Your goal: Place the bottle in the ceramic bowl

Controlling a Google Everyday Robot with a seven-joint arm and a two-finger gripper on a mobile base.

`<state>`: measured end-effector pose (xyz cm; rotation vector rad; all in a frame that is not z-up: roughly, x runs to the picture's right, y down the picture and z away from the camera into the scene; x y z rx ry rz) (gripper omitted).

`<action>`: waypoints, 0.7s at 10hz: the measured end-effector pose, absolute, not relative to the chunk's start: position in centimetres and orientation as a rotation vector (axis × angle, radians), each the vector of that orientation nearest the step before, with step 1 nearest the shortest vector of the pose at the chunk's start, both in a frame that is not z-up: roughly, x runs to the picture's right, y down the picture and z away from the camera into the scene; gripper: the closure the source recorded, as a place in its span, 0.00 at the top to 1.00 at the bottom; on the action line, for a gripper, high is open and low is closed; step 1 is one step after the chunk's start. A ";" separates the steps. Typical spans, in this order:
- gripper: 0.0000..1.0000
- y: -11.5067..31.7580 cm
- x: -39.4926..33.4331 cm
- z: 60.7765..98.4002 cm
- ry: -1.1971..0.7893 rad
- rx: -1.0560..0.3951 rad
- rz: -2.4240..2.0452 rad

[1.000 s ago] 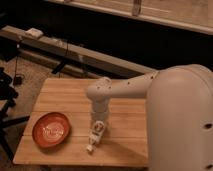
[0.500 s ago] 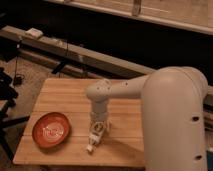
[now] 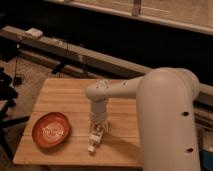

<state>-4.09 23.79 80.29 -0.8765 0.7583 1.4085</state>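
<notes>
The bottle point(image 3: 94, 140) is small and whitish. It lies tilted on the wooden table point(image 3: 70, 95) just right of the middle of the front edge, with its cap towards the front. My gripper point(image 3: 98, 129) points down at a slight tilt right over the bottle's upper end and touches or nearly touches it. The ceramic bowl point(image 3: 51, 130) is orange-red with a pale centre. It sits empty on the table's front left, a short way left of the bottle.
My large white arm segment point(image 3: 167, 120) fills the right side and hides the table's right part. A long rail with a small white box point(image 3: 34, 33) and cables runs behind the table. A dark stand point(image 3: 6, 95) is at the left.
The large arm segment has swung slightly left. The gripper and the bottle stay at nearly the same spot. The bowl has not moved.
</notes>
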 end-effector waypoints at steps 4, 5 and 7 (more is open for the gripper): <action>0.01 21.4 -5.4 77.6 0.683 -0.885 1.360; 0.00 20.2 -6.4 76.4 0.657 -0.887 1.327; 0.00 18.3 -10.4 74.6 0.599 -0.901 1.231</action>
